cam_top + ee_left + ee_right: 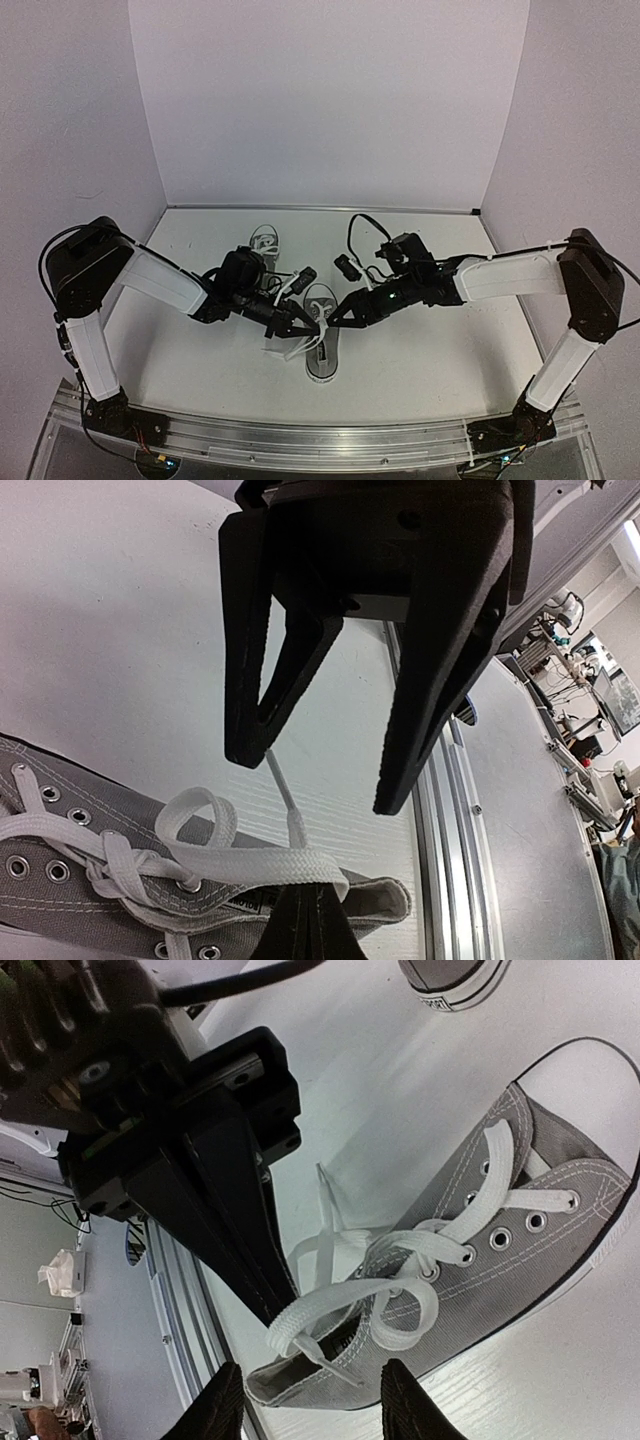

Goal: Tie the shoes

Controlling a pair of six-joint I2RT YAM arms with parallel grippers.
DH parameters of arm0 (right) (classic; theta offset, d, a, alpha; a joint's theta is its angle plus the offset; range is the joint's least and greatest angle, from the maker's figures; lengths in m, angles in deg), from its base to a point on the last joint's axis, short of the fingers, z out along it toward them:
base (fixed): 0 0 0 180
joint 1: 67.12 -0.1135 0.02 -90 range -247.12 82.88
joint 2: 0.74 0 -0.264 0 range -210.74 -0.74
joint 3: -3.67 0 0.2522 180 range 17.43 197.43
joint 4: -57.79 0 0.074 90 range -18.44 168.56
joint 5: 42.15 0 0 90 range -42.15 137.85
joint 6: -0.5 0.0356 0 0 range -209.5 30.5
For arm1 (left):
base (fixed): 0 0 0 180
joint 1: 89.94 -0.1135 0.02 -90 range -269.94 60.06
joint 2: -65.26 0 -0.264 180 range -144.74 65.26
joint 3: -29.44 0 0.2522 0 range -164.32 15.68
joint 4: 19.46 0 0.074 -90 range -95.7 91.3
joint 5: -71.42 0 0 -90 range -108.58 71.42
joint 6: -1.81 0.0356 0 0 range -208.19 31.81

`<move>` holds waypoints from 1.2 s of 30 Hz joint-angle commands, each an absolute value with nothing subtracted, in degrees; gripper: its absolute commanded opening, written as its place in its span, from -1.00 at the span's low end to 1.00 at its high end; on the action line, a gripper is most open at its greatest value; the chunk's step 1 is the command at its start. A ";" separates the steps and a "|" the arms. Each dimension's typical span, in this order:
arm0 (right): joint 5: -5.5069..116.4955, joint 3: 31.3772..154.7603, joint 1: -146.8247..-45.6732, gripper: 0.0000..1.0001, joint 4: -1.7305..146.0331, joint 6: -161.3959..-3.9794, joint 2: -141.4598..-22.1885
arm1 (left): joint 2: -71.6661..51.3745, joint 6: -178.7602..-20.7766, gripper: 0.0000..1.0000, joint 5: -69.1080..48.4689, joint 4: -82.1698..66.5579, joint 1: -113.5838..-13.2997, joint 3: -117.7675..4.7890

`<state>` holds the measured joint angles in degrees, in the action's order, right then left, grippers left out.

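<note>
Work surface: white table (430,350) with an aluminium rail (300,435) along its near edge.

Task items: two grey canvas sneakers with white laces and white toe caps.
- The near shoe (322,350) stands on its sole at the table centre, between the two arms. Its heel opening faces the rail and its toe cap points away from it.
- The far shoe (265,242) stands apart from it, farther back and to the left, behind the left arm's wrist.

Lace condition, near shoe: the white lace (330,1310) crosses through the metal eyelets and lies in loose loops over the upper eyelets and the heel opening. One free end with its aglet (280,790) stands up off the shoe, toward one finger of the right gripper. The wrist views do not show contact between them.

Left gripper (308,325): jaws fully closed, pinching a flat loop of the white lace just above the heel opening of the near shoe.

Right gripper (318,780): jaws apart, nothing between them. It hangs over the heel end of the near shoe, directly opposite the left gripper and close to it. In the right wrist view the heel collar and the lace loop lie between its two fingers (225,1400).
</note>
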<state>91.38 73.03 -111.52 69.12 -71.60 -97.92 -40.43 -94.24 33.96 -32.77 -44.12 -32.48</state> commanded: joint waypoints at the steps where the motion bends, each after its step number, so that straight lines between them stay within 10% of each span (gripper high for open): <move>1: 93.63 74.13 -111.74 -0.23 65.51 -70.08 -99.38 | -38.89 -94.37 -1.00 33.96 -35.43 -44.06 -31.80; 20: 94.78 75.09 -111.76 -1.00 64.96 -69.56 -100.52 | -38.32 -93.98 -0.98 32.87 -34.41 -44.06 -31.69; 36: 92.55 74.54 -111.68 -1.00 65.45 -67.80 -99.70 | -17.13 -79.59 0.22 8.22 7.40 -46.66 -33.32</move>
<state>92.43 73.16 -111.52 66.85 -68.15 -100.42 -21.60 -86.62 17.53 -7.88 -46.53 -32.21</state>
